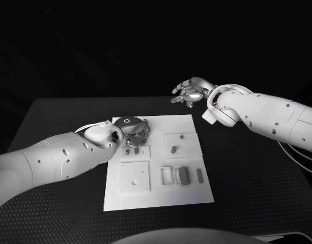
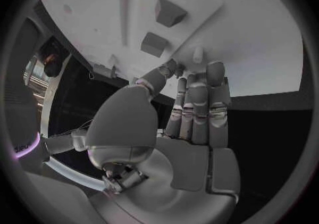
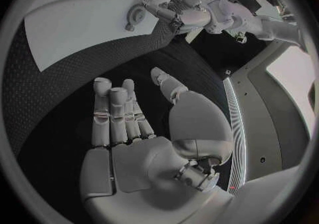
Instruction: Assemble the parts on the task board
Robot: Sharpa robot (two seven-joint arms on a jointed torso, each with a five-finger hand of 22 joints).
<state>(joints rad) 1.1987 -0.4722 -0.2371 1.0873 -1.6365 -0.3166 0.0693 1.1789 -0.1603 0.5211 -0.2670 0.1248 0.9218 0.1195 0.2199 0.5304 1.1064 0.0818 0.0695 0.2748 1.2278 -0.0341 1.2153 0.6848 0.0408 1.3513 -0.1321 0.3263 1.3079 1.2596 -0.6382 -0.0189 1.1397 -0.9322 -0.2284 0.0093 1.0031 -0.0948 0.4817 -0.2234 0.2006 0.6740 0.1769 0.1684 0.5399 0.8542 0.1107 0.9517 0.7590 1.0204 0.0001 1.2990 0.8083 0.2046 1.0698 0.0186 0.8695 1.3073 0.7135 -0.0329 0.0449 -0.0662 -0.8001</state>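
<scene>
Covering most of the view is the surface, a black mat with a fine woven grain that should grip whatever is set on it. The board lies flat at its middle, a white, smooth, stiff rectangular plate; it carries raised square tiles, one of them plain with small holes, and looks too broad and thin to lift by anything but an edge. The left hand is over the board's far left part, fingers bent down toward the plate; the left wrist view shows the fingertips close to or touching the white face near two small blocks, with nothing seen between them, so I judge it unloaded, though contact is hard to tell. The right hand hangs in the air beyond the board's far right corner, well apart from it, fingers loosely spread and holding nothing. The parts are small, hard-looking pieces: a thick cylinder and a thin bar lie beside open white trays at the near right, and a short peg rests on a tile behind them. I judge them light, rigid and smooth, likely to slip or tip, so each is best pinched across its long sides, low down, between fingertips, and not by its ends.
</scene>
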